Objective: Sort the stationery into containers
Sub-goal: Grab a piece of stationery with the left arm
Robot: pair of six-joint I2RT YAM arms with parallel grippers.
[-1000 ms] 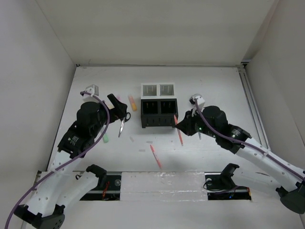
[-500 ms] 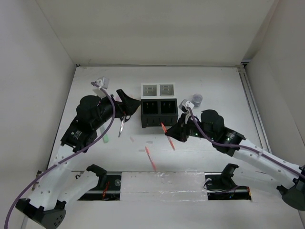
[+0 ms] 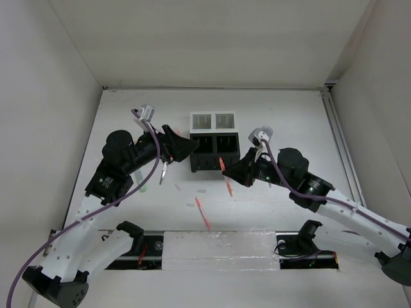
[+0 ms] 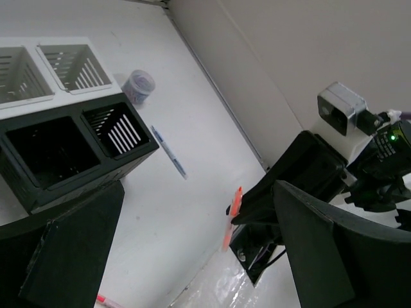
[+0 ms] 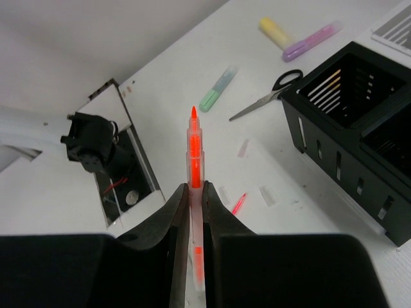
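Right gripper (image 5: 195, 192): pinched almost shut on the orange pen (image 5: 194, 151), gripping it mid-barrel, with the tip poking well out past the fingertips.
Left gripper (image 3: 183, 149): fingers spread wide with nothing between them, hanging just beside the left side of the black compartments (image 3: 214, 163).
Pen position: up off the table (image 3: 289, 122), tilted, just beside the near right corner of the black block and not over an opening yet.
Done so far: the left wrist view looks straight into the black pair and the white compartments (image 4: 76, 66), and nothing shows inside any of them.
Left on the table: green highlighter (image 5: 218, 88), scissors (image 5: 266, 96), yellow highlighter (image 5: 275, 31) and purple highlighter (image 5: 313, 40) lying end to end, red pen (image 3: 202, 213), blue pen (image 4: 169, 152), and the small grey round item (image 4: 139, 85) beside the white compartments.
Progress call: early going. This looks like the first piece on its way in, with everything else waiting.
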